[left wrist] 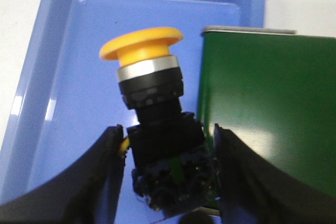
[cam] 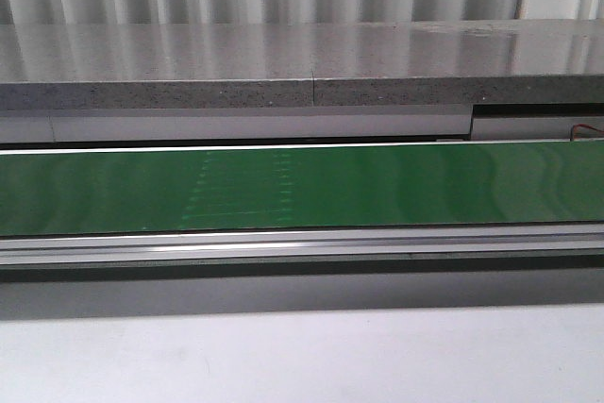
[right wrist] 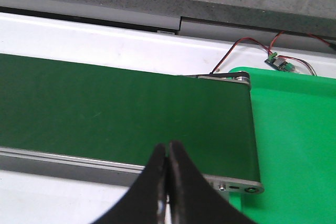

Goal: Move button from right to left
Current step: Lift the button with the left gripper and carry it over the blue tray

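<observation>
In the left wrist view the button [left wrist: 155,108] has a yellow mushroom cap, a silver ring, a black neck and a dark contact block. My left gripper [left wrist: 168,128] is shut on the button's block, one finger on each side. It holds the button tilted over the blue tray [left wrist: 63,77], beside the end of the green conveyor belt [left wrist: 268,108]. My right gripper [right wrist: 168,148] is shut and empty, over the near edge of the belt [right wrist: 115,108] close to its right end. Neither gripper nor the button shows in the front view.
The green belt [cam: 302,186] runs across the front view, with a metal rail in front and a grey stone ledge [cam: 283,63] behind. A bright green tray [right wrist: 294,140] lies past the belt's right end. Red-black wires and a small circuit board [right wrist: 276,62] lie behind that tray.
</observation>
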Action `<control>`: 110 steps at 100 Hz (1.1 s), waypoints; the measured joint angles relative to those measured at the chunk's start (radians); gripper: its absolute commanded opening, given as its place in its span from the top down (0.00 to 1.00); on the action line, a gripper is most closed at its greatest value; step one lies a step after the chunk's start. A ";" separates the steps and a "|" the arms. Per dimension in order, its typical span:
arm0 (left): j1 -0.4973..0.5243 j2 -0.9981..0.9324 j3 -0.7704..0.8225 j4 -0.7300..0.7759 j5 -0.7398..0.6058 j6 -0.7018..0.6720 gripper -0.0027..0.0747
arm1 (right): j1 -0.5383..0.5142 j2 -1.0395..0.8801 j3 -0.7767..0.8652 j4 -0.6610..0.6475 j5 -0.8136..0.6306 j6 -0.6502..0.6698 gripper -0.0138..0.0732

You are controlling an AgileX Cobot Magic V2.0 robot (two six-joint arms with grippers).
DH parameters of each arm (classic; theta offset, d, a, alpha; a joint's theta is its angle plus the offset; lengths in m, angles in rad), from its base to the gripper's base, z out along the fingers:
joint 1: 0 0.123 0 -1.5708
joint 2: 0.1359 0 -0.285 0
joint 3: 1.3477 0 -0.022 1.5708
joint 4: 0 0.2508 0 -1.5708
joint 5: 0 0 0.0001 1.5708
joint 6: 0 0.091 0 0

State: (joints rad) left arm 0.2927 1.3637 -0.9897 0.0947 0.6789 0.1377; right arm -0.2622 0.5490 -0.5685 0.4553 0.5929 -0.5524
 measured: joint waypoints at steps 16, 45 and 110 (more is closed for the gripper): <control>0.063 0.093 0.000 -0.053 -0.033 0.068 0.99 | 0.000 0.000 0.000 0.000 0.000 0.000 0.92; 0.127 0.291 -0.133 -0.191 -0.007 0.252 0.99 | 0.000 0.000 0.000 0.000 0.000 0.000 0.92; 0.195 0.554 -0.279 -0.444 0.117 0.583 0.99 | 0.000 0.000 0.000 0.000 0.000 0.000 0.92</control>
State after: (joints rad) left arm 0.4872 1.9174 -1.2685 -0.3490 0.7959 0.7210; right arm -0.2622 0.5490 -0.5685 0.4553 0.5929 -0.5524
